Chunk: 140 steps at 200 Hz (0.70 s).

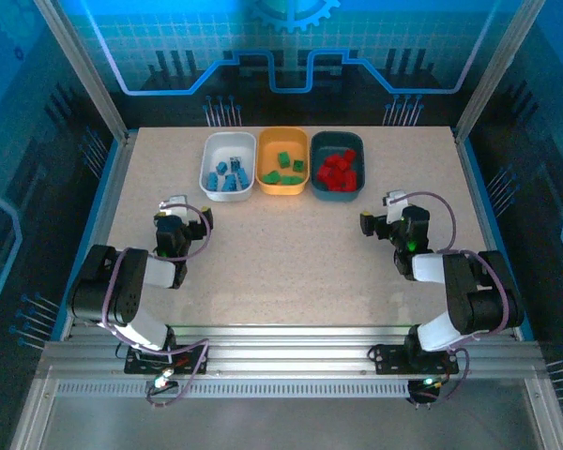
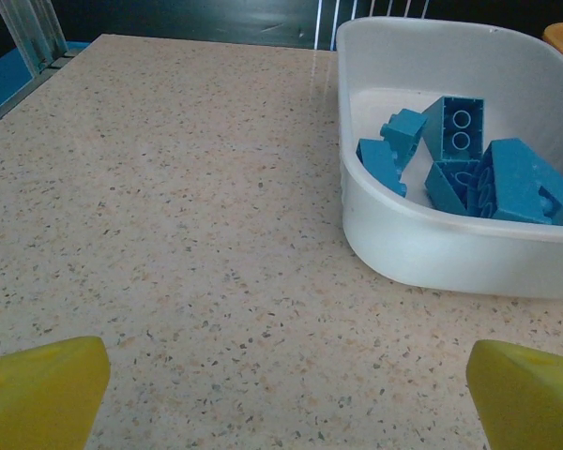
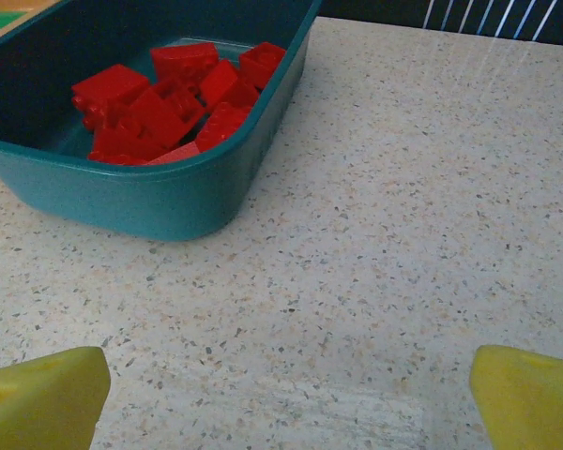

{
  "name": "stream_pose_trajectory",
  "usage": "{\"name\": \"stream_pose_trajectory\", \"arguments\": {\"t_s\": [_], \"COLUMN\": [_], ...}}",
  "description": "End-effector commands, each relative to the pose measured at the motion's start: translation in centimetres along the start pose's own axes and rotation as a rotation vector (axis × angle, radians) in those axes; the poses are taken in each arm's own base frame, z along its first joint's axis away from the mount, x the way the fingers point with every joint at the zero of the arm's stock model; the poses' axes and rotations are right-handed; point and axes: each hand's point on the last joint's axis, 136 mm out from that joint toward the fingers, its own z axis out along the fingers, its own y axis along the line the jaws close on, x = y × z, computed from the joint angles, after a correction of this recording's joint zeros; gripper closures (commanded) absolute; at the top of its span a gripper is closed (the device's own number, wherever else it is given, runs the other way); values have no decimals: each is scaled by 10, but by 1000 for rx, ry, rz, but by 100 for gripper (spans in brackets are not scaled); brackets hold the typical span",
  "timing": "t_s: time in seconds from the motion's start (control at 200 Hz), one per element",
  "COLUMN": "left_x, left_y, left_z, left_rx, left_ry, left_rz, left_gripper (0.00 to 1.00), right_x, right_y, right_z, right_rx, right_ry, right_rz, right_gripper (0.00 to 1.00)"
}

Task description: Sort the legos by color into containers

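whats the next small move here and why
Likely just rest the arms; sorting looks done: blue bricks in the white tray, green bricks in the orange tray, red bricks in the teal tray, left gripper and right gripper open, empty.

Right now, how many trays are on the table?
3, in a row at the far side of the table: the white tray on the left holds blue bricks, the orange-yellow tray in the middle holds green bricks, the dark teal tray on the right holds red bricks.
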Motion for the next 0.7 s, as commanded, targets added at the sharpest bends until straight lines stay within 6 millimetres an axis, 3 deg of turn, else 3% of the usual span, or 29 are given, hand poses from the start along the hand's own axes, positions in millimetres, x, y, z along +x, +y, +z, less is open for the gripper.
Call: {"name": "stream_pose_trajectory", "arguments": {"t_s": [0.0, 0.695], "left_x": [-15, -14], "left_y": [3, -1], "left_z": [1, 3], "left_rx": [-12, 8], "left_ry": [-33, -19], "left_rz": [-16, -9], "left_gripper": [1, 1], "right_x": [-11, -11], "right_y": [-1, -1], "right_z": [1, 1], "right_rx": [14, 15], "right_ry": [-28, -29], "right_rz": [2, -1], "right_gripper": [0, 0]}}
